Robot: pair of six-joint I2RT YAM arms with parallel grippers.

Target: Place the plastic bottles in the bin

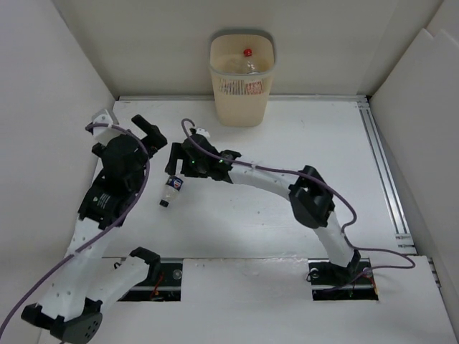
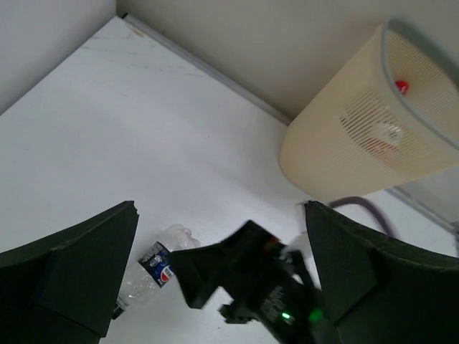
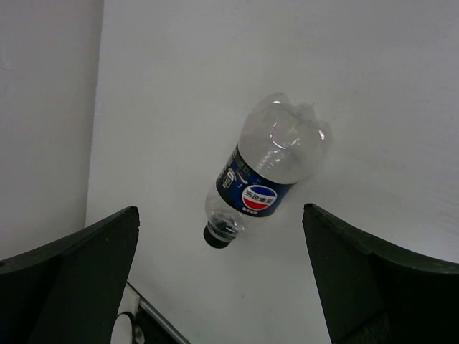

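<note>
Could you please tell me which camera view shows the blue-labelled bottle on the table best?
The right wrist view: the bottle lies whole and large in frame, its label and dark cap clear. The top view shows it tiny and partly hidden; the left wrist view shows it small and partly hidden.

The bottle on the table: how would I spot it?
Start at the cream bin on the white table. Nearer and left of it, a clear bottle lies on its side, blue label, dark cap. The bottle in the bin has a red cap.
</note>
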